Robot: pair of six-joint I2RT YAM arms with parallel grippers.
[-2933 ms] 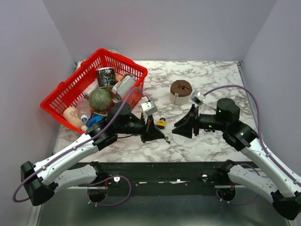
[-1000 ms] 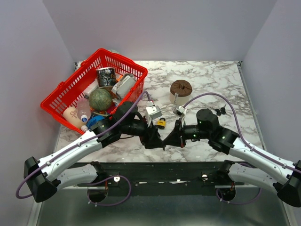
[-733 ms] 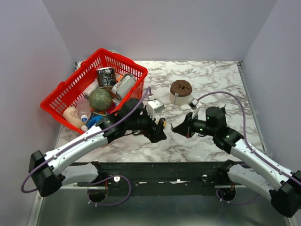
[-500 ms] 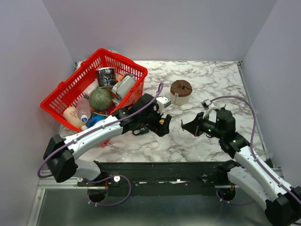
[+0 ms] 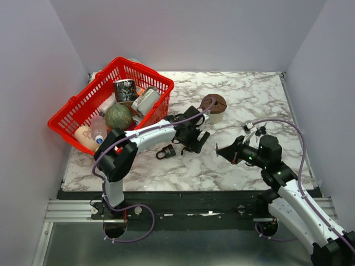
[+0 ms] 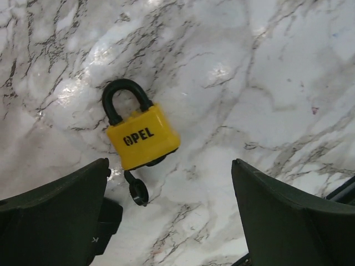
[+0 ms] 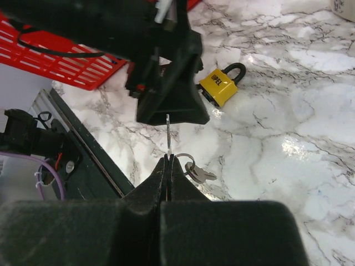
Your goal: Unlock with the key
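My right gripper (image 7: 168, 158) is shut on the key (image 7: 167, 133). Its thin silvery blade sticks out edge-on past the fingertips, and its head is hidden between them. A small ring with a second key (image 7: 194, 170) hangs beside the tips. The yellow padlock (image 6: 143, 136) with a black shackle lies flat on the marble. My left gripper (image 6: 170, 166) hovers over it, open, with nothing between its fingers. From above, the left gripper (image 5: 194, 138) covers that padlock and the right gripper (image 5: 224, 151) sits apart to its right. The right wrist view shows the yellow padlock (image 7: 219, 86) past the blade.
A black padlock (image 5: 165, 152) lies on the marble left of the left gripper. A small black cap (image 6: 137, 193) rests below the yellow padlock. A red basket (image 5: 72, 105) full of items stands at back left. A brown round roll (image 5: 213, 106) sits behind the grippers.
The two grippers met near the front edge, then parted. The left opened wide and swung back over the yellow padlock. The black padlock now lies bare. The right pulled away rightward, now shut.
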